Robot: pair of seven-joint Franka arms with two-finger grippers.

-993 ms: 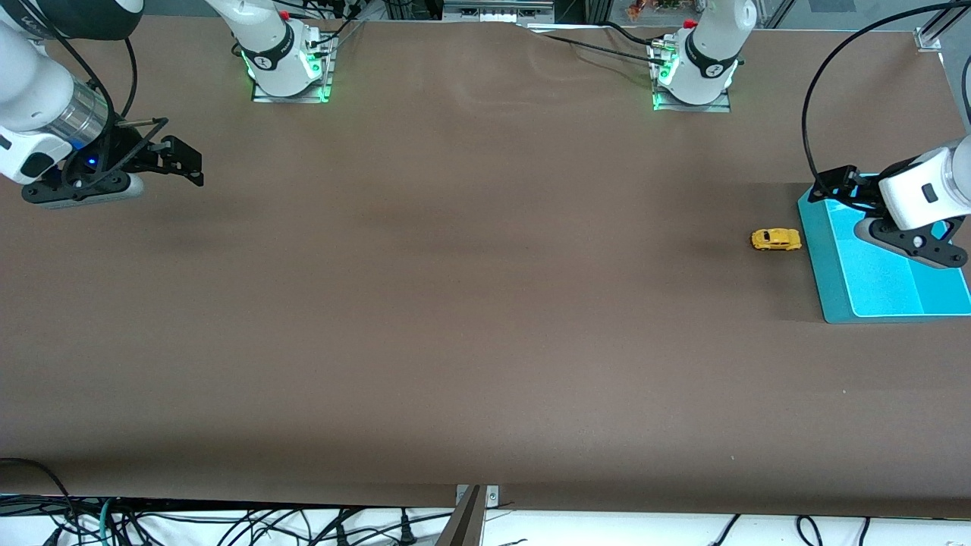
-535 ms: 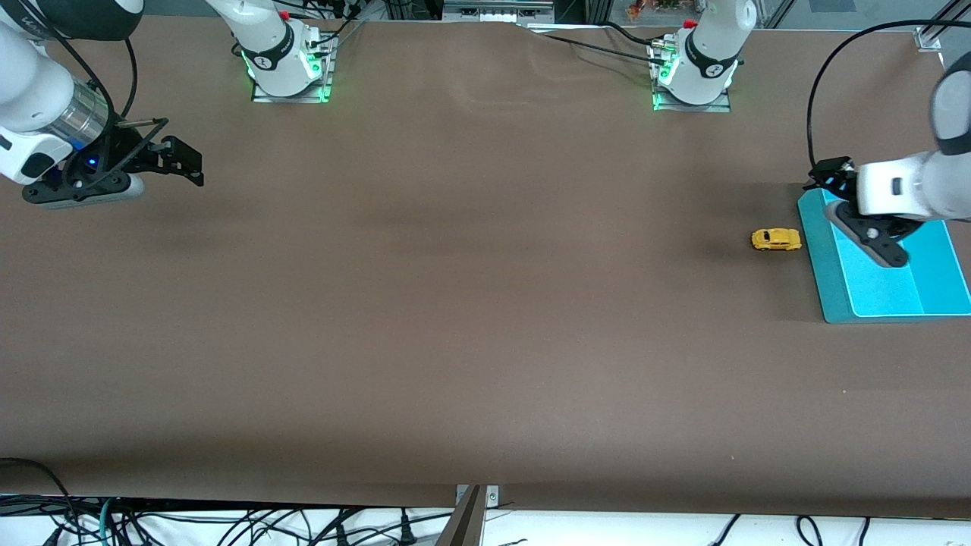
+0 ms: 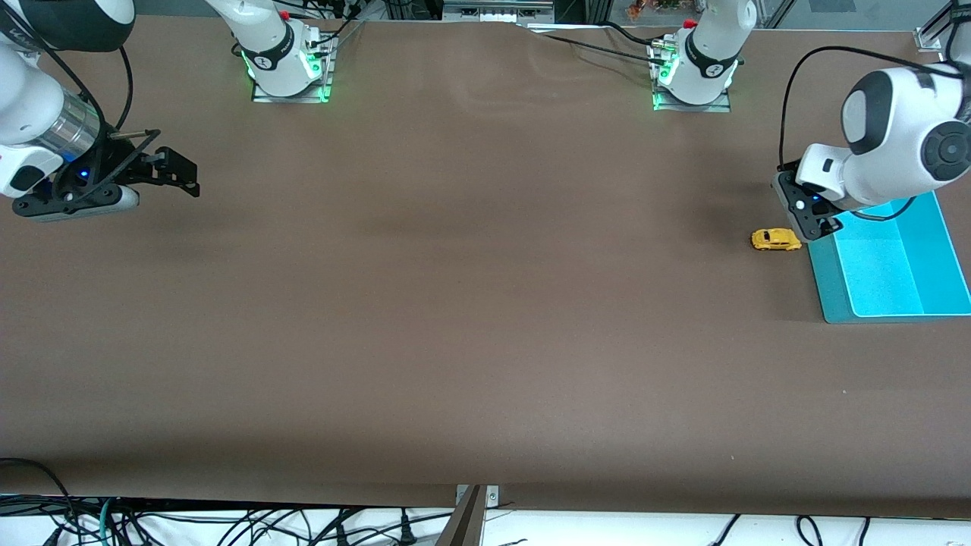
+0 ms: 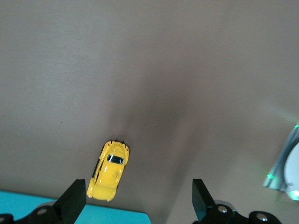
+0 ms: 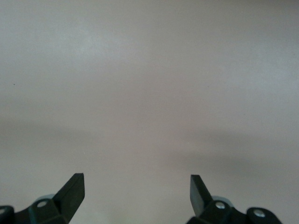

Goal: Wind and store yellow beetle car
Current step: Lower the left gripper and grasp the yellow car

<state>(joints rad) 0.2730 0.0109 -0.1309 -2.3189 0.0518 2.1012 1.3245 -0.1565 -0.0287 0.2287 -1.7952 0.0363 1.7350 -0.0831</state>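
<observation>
The yellow beetle car [image 4: 108, 171] is being approached by the wide-open left gripper [image 4: 135, 198]; centring and lowering are needed next.

Yellow beetle car [image 3: 776, 240], dark windows; turquoise tray [image 3: 828, 288]; brown table [image 3: 455, 303]

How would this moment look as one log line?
left hand: open, above yellow beetle car | car: on table beside teal tray | right hand: open, waiting
</observation>
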